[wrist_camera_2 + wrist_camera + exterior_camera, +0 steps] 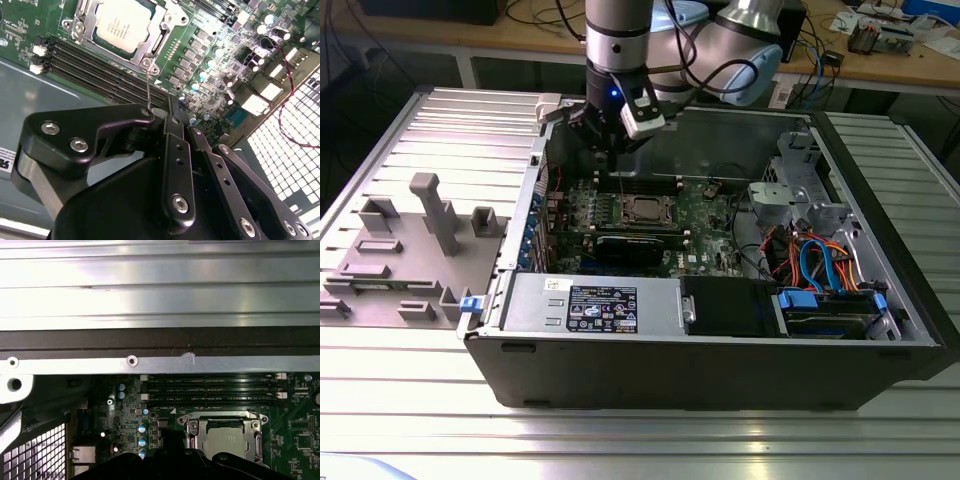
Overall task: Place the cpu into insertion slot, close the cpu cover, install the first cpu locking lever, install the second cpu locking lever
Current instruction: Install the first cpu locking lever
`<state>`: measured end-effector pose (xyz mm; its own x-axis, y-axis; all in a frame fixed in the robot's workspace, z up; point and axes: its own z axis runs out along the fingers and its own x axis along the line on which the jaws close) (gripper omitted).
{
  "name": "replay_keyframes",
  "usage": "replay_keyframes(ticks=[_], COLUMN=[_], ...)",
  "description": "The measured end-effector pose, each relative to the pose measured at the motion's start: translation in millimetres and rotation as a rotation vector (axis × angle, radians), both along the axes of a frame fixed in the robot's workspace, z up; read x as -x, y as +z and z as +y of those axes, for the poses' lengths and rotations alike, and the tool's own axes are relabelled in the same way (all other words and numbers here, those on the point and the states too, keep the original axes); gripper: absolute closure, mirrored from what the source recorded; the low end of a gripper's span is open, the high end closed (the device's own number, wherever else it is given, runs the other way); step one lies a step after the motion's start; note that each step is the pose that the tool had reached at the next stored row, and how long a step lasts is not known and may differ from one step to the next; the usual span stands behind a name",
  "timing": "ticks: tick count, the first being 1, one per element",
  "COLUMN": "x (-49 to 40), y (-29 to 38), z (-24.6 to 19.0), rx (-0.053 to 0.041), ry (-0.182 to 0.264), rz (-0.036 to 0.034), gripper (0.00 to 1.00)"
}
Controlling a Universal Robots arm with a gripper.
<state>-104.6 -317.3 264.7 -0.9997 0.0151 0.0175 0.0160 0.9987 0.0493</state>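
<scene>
The cpu [122, 22] lies flat in its socket on the green motherboard [210, 60], its silver top showing through the window of the cpu cover [161, 36], which lies down around it. One thin wire locking lever [148, 85] stands up from the socket's corner, and its top end meets my gripper [172, 112]. The jaws look shut together; the lever is not pinched between them. In the exterior view my gripper [614, 150] hangs inside the case just behind the cpu [645, 210]. In the first wrist view the cpu [226, 440] sits by the gripper's dark body.
Black memory slots [100, 62] run beside the socket. A black card [638, 245] lies in front of it, with the power supply [590, 305] and drive bay cables [820, 265] nearer. The case wall [150, 362] is close behind. A grey fixture [420, 240] stands outside, at the exterior view's left.
</scene>
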Motion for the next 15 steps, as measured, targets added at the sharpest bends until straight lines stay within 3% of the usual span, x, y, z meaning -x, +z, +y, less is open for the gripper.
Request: replay_keyframes(ticks=[15], x=[-13.1], y=[-0.8], z=[3.7], rx=[-0.0001], ry=[0.0], rz=[0.0], gripper=[0.89])
